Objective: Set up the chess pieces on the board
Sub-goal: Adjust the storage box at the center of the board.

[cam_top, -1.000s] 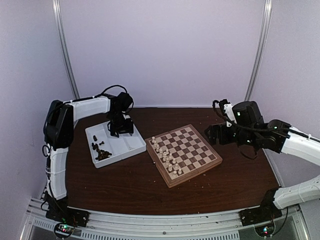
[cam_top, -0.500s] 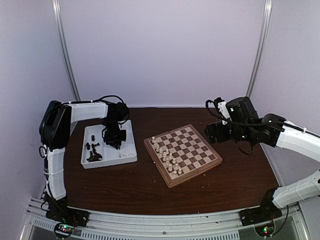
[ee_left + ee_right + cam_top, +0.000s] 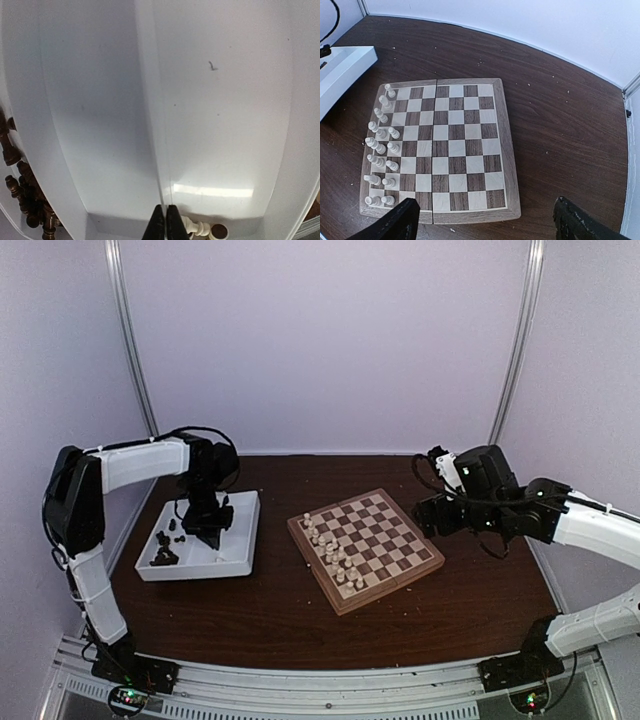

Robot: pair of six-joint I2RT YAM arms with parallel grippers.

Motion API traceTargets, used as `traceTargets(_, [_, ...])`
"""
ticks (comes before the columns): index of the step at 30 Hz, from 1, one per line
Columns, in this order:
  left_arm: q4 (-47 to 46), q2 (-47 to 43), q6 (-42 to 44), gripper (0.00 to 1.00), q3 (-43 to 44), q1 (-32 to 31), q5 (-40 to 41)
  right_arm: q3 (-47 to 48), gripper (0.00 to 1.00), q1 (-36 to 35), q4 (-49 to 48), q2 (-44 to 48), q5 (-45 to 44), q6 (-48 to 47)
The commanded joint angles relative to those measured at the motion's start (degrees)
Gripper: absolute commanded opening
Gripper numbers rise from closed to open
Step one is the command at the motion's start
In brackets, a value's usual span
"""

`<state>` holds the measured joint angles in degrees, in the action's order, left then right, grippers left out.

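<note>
The board (image 3: pixel 366 549) lies mid-table, with cream chess pieces (image 3: pixel 330 552) in two rows along its left edge; the right wrist view shows the board (image 3: pixel 440 150) and those pieces (image 3: pixel 380 150) too. Dark chess pieces (image 3: pixel 162 550) lie heaped in the left compartment of a white tray (image 3: pixel 235 562). My left gripper (image 3: pixel 205 525) is down in the tray, its tips (image 3: pixel 165 222) shut on the thin divider wall (image 3: pixel 160 150). A cream piece (image 3: pixel 197 228) lies right beside those tips. My right gripper (image 3: pixel 425 515) hovers open by the board's right edge, nothing between its fingers (image 3: pixel 395 222).
Dark pieces (image 3: pixel 25 195) show at the left edge of the left wrist view. The tray's corner (image 3: pixel 342 67) is close to the board's left side. Bare dark wood table (image 3: pixel 300 630) lies in front of the board, and purple walls close in the back and sides.
The left gripper shut on the tray's divider, and the tray slid and turned leftwards away from the board with it. The right gripper shifted slightly and stayed open.
</note>
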<state>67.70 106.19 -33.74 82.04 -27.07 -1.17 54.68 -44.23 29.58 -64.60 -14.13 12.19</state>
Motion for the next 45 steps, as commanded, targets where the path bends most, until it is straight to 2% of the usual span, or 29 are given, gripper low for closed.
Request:
traceTargets(1, [4.4,9.9,4.8,0.00,17.3,2.4,3.4,-0.5,0.94,0.5,-2.2,0.8,0.5,-0.2])
traceTargets(3, [8.6,14.4,4.8,0.00,24.7,2.8,4.3,-0.5,0.94,0.6,-2.6,0.8,0.9,-0.6])
traceTargets(5, [10.9,15.4,3.6,0.00,26.4,2.8,3.4,-0.3,0.94,0.7,-2.6,0.7,0.9,-0.8])
traceTargets(11, [2.4,4.7,-0.3,0.00,7.1,2.4,-2.7,-0.5,0.94,0.9,-3.3,0.3,1.1,-0.9])
traceTargets(18, [3.4,7.3,0.7,0.00,10.2,2.3,-1.3,0.4,0.94,1.0,-3.1,-0.9,2.2,-2.0])
traceTargets(26, [-8.0,5.5,0.8,0.00,-0.8,1.5,-4.3,-0.7,0.96,1.0,-4.2,-1.6,2.6,-3.2])
traceTargets(29, [-9.0,5.2,0.2,0.07,-1.6,1.0,-5.0,-0.2,0.96,1.0,-4.0,-2.2,3.1,-3.5])
traceTargets(34, [-7.2,1.3,-0.2,0.25,-1.5,-1.2,-2.7,-0.2,0.96,1.0,-3.4,-1.8,3.7,-3.6])
traceTargets(36, [-7.0,-0.7,-0.2,0.28,-1.7,-1.8,-1.7,-0.5,0.96,1.0,-3.2,-1.2,3.8,-3.6])
traceTargets(39, [-8.6,-2.6,1.3,0.28,-2.0,-2.4,-1.1,-0.9,0.96,1.0,-3.1,-0.4,3.8,-3.9])
traceTargets(45, [-10.0,-1.2,7.8,0.19,0.8,-3.1,0.0,-1.2,0.96,1.0,-2.9,0.3,4.2,-4.6])
